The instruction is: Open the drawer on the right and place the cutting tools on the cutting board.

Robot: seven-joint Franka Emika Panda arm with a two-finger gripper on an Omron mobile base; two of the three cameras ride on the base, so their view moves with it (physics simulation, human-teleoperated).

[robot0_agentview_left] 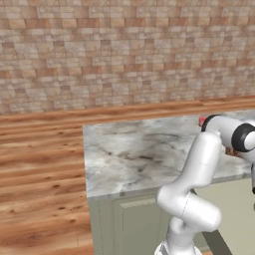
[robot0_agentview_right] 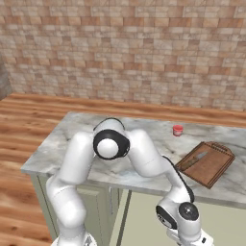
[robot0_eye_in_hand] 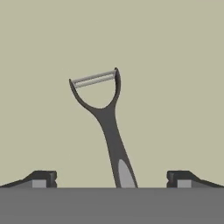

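- Tool (robot0_eye_in_hand: 111,179) state: the two fingertips stand wide apart at the bottom of the hand view, with nothing between them in contact. Nothing is held.
- Target: a dark Y-shaped peeler (robot0_eye_in_hand: 105,122) lies flat on the pale drawer floor (robot0_eye_in_hand: 175,87), its blade end far from the tool and its handle running toward the gap between the fingertips.
- Cutting board (robot0_agentview_right: 206,163): on the table (robot0_agentview_right: 62,144) at the right, near the front edge. A knife (robot0_agentview_right: 194,159) already lies on it. A small red cup (robot0_agentview_right: 178,130) stands farther back, apart from the board.
- Risk, misaligned closure: the handle lies slightly tilted relative to the finger line. Closing off-centre would likely push the peeler sideways instead of clamping it.
- Risk, shallow grasp: the peeler is thin and flat. If the descent stops short, the fingertips may close above it; if it goes too deep, they may strike the drawer floor.
- Risk, slip in transit: gripping the tapered handle end could let the peeler rotate or drop during the lift to the board.
- Arm pose: the elbow (robot0_agentview_right: 110,141) is raised above the table edge; the forearm folds downward in front of the cabinet, and the wrist (robot0_agentview_right: 185,216) sits low, below table level, pointing down into the drawer.
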